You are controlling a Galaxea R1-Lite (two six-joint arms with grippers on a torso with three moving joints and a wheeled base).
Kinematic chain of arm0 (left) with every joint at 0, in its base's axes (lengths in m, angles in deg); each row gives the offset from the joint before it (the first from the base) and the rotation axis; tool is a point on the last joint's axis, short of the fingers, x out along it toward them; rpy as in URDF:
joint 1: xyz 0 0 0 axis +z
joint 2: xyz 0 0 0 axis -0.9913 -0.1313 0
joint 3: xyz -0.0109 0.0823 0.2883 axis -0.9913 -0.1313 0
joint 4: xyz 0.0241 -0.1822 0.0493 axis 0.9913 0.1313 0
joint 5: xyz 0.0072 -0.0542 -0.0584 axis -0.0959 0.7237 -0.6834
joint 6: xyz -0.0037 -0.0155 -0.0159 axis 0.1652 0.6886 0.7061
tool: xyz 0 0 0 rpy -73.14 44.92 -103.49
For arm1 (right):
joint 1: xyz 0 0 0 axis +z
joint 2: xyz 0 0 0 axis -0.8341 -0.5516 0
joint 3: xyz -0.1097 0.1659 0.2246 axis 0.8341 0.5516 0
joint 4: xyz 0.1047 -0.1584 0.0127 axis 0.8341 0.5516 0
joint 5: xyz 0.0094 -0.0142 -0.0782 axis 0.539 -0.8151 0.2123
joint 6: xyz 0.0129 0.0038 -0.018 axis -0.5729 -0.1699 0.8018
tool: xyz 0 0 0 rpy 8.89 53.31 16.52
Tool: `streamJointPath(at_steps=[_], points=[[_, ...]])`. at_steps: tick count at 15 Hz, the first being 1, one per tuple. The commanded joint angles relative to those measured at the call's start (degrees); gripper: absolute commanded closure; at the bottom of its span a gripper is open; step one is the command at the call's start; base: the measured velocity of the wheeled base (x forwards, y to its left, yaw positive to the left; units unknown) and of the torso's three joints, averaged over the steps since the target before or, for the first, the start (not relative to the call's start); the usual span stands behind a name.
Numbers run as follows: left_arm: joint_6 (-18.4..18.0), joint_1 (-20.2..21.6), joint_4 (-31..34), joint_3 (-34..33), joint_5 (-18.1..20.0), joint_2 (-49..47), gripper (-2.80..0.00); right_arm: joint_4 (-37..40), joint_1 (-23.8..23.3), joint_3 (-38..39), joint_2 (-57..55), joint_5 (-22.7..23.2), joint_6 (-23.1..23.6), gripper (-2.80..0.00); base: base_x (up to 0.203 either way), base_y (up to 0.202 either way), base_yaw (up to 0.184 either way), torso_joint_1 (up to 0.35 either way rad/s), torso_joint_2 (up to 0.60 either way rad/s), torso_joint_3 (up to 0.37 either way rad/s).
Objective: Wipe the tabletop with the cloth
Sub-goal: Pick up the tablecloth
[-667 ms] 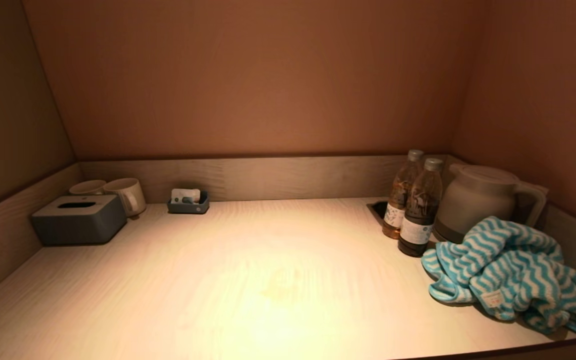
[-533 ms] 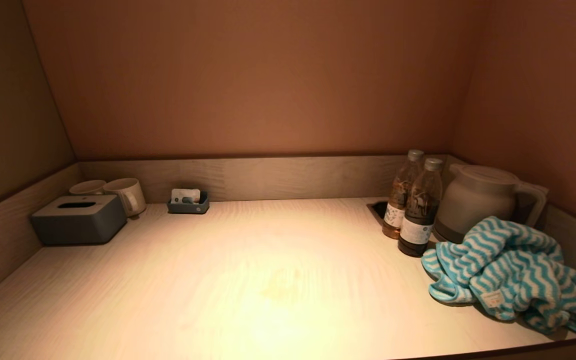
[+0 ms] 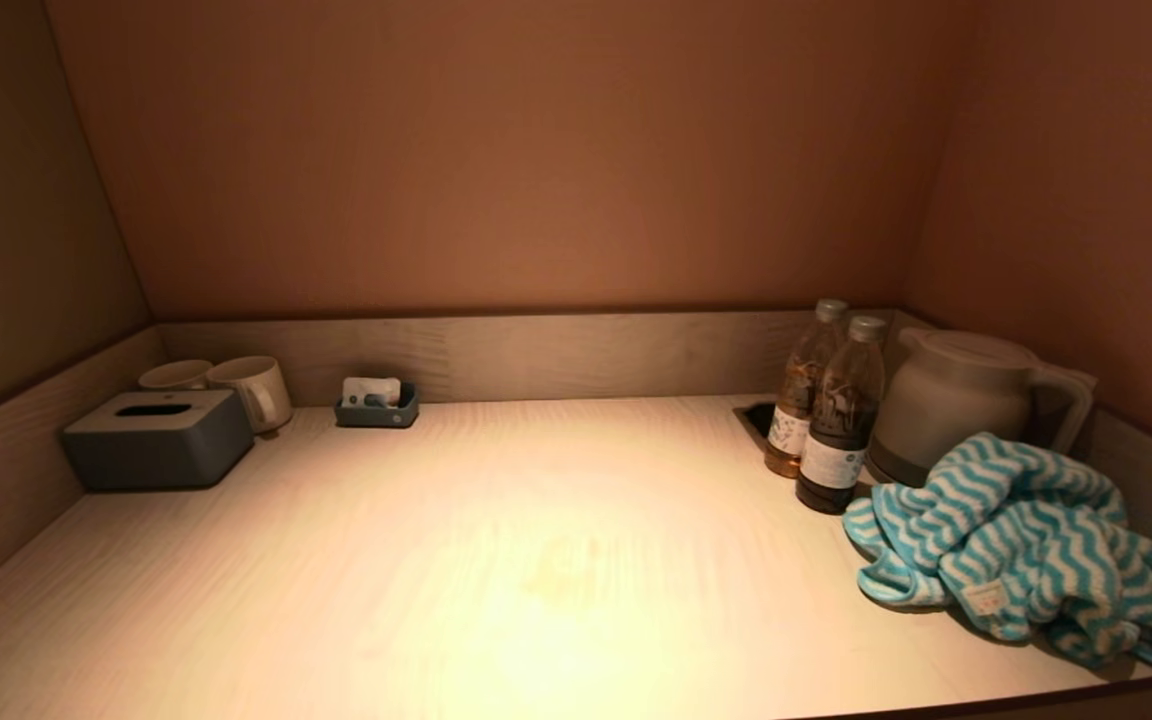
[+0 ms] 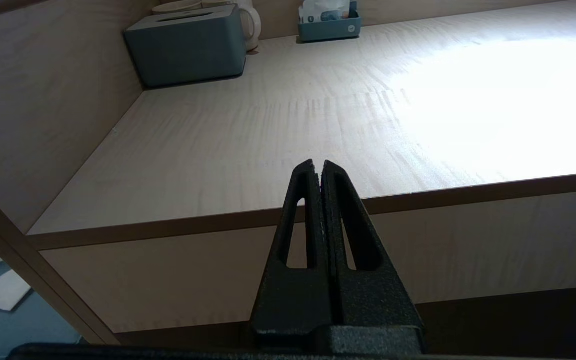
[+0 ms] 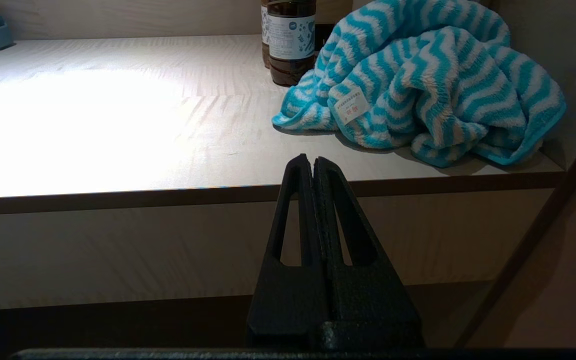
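A blue and white zigzag cloth point(image 3: 1026, 548) lies bunched at the near right corner of the pale wood tabletop point(image 3: 496, 560); it also shows in the right wrist view point(image 5: 418, 85). Neither gripper shows in the head view. My left gripper point(image 4: 318, 165) is shut and empty, held below and in front of the tabletop's front edge point(image 4: 168, 227) on the left side. My right gripper point(image 5: 308, 160) is shut and empty, below the front edge point(image 5: 118, 197), short of the cloth.
Two dark bottles point(image 3: 841, 420) and a grey kettle point(image 3: 961, 400) stand behind the cloth. A grey tissue box point(image 3: 158, 438), two mugs point(image 3: 251, 390) and a small blue tray point(image 3: 376, 405) sit at the back left. Low walls border three sides.
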Motion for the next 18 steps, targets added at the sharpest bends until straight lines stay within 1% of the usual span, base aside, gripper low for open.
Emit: streamJointPath(at_steps=[1,5,7,8,9,10,13,16,18], points=[[0.0,0.0,0.0,0.0,0.0,0.0,0.00,0.0,0.0,0.0,-0.1,0.0,0.0,0.00,0.000,0.000,0.000,0.000,0.00,0.000],[0.0,0.0,0.0,-0.1,0.0,0.0,0.00,0.2,0.0,-0.3,-0.1,-0.2,0.3,0.00,0.000,0.000,0.000,0.000,0.00,0.000],[-0.1,0.0,0.0,0.0,0.0,0.0,0.00,1.0,0.0,-2.1,-0.1,-0.4,0.4,0.00,0.000,0.000,0.000,0.000,0.00,0.000],[-0.1,0.0,0.1,0.0,0.0,0.0,0.00,2.5,0.0,-3.6,-0.6,-0.4,0.4,0.00,0.000,0.000,0.000,0.000,0.00,0.000],[-0.1,0.0,0.2,0.0,0.0,0.0,0.00,5.0,0.0,-7.1,-1.8,-0.3,0.3,0.00,0.000,0.000,0.000,0.000,0.00,0.000],[-0.1,0.0,0.1,0.0,0.0,0.0,0.00,7.7,0.0,-12.7,-4.8,-0.2,0.2,0.00,0.000,0.000,0.000,0.000,0.00,0.000],[-0.1,0.0,0.1,0.0,0.0,0.0,0.00,10.6,-0.1,-20.5,-18.0,-0.2,-0.3,0.00,0.000,0.000,0.000,0.000,0.00,0.000],[-0.1,0.0,0.1,0.0,0.0,0.0,0.00,11.3,-0.2,-29.7,-35.3,-0.4,-2.0,0.00,0.000,0.000,0.000,0.000,0.00,0.000],[-0.1,0.0,0.1,0.0,0.0,0.0,0.00,11.5,-1.0,-36.9,-49.1,-0.9,-3.6,0.00,0.000,0.000,0.000,0.000,0.00,0.000]])
